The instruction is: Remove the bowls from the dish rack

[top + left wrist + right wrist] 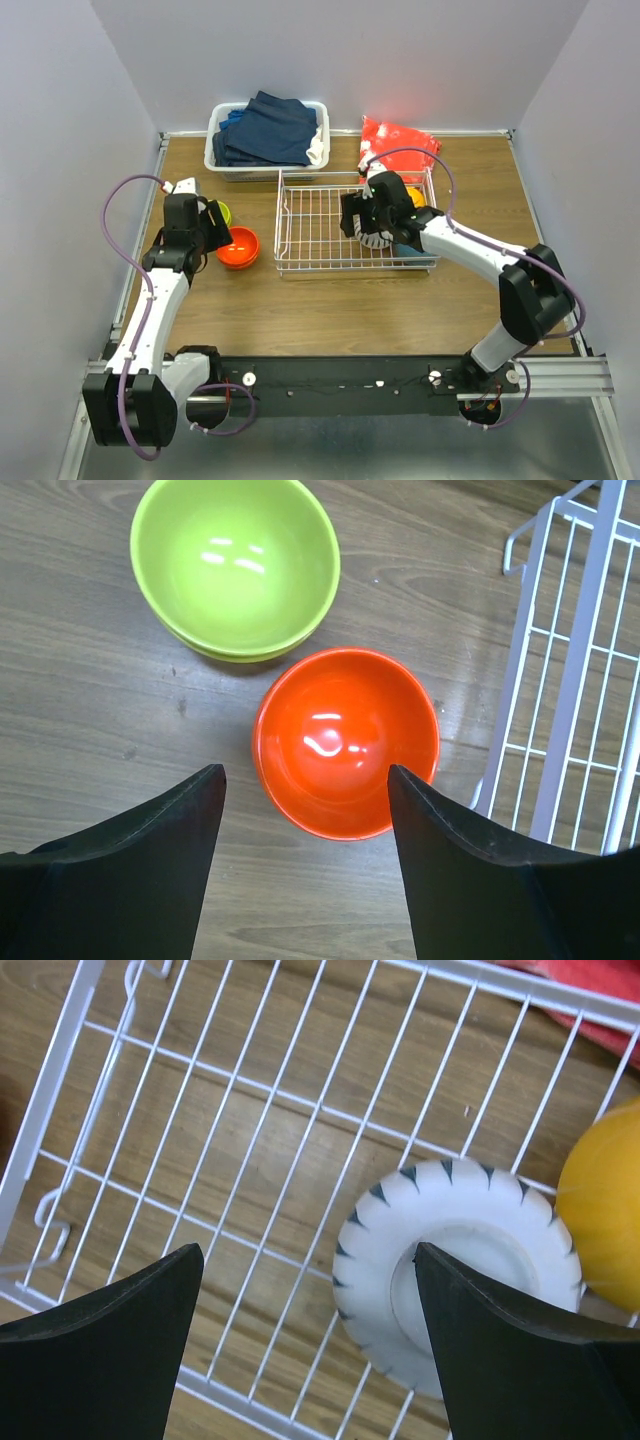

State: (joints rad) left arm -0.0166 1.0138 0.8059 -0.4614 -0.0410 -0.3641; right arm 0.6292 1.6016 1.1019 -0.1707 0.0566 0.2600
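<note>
Above red-orange bowl [345, 742], left end effector [305, 770] open, seemingly clear of it.

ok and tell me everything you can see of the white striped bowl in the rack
The white bowl is small, round, glossy, ceramic-looking, with dark wedge stripes around its outer wall. Its underside and raised foot ring face the right wrist camera, so it sits tipped or inverted on the dish rack wires, right of centre. A yellow-orange bowl is right beside it; contact unclear. The open right claw hovers over it, not gripping.
</note>
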